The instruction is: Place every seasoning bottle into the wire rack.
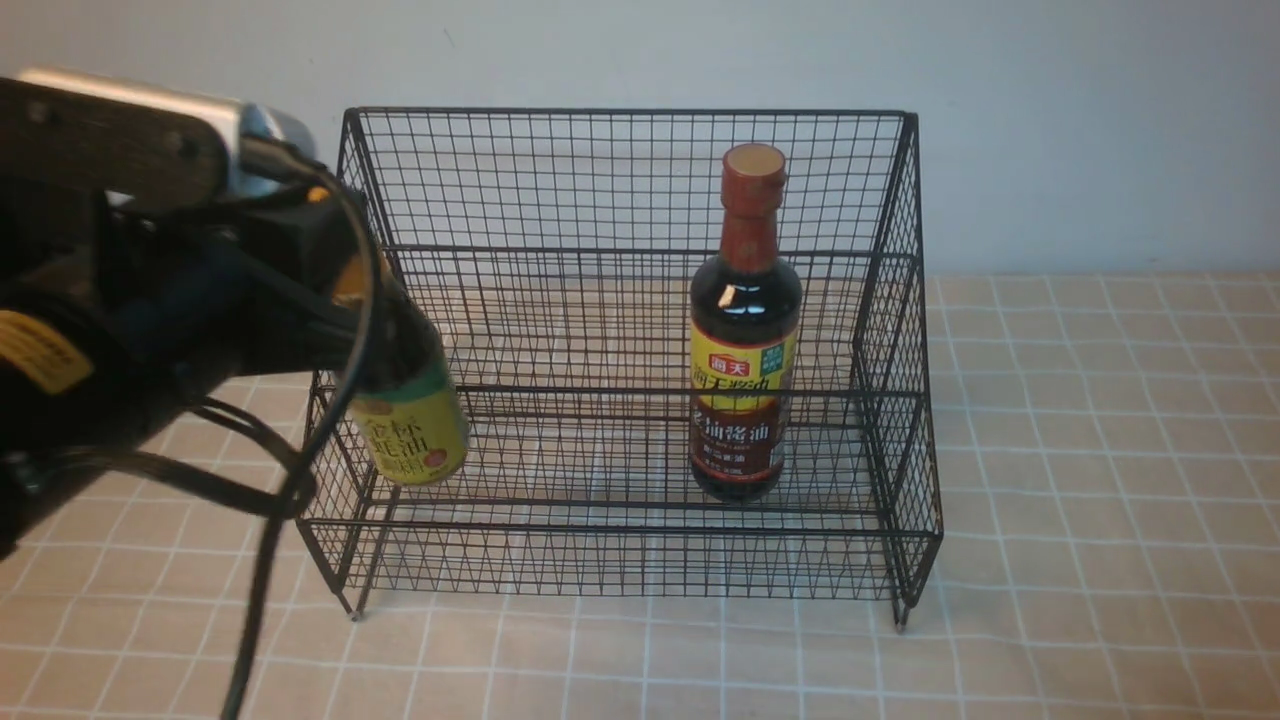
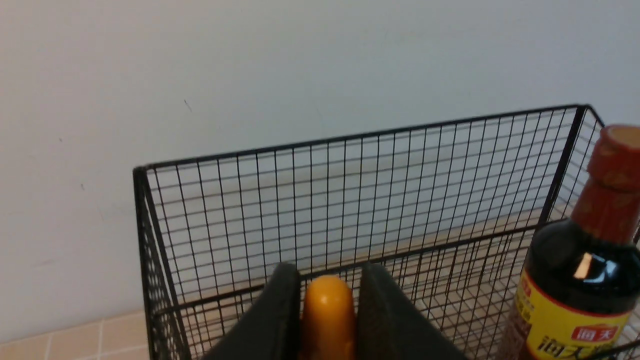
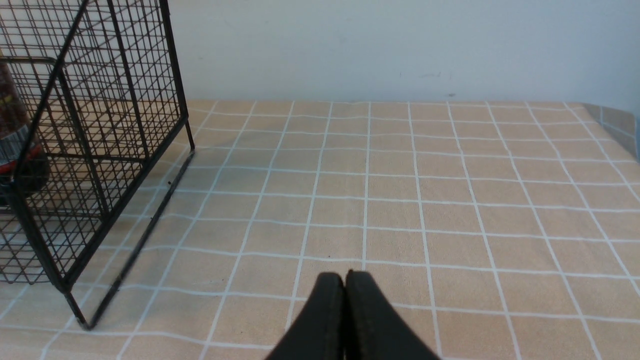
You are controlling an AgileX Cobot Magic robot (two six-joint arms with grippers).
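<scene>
The black wire rack [image 1: 620, 110] stands mid-table. The tall bottle [image 1: 745, 330], with a red-brown neck wrap and a yellow-and-maroon label, stands upright inside it on the right. My left gripper [image 1: 345, 285] is shut on the orange-yellow cap of the short squat bottle [image 1: 412, 432] and holds it tilted at the rack's left end. I cannot tell whether its base rests on the wire. In the left wrist view the cap [image 2: 327, 315] sits between the pads [image 2: 280, 310], with the rack [image 2: 350, 137] and tall bottle [image 2: 585, 280] beyond. My right gripper [image 3: 344, 280] is shut and empty over the cloth, right of the rack [image 3: 170, 75].
A beige checked tablecloth [image 1: 1100, 500] covers the table, with a pale wall behind. The left arm's cables [image 1: 270, 480] hang in front of the rack's left corner. The table's far right edge [image 3: 620, 125] shows in the right wrist view.
</scene>
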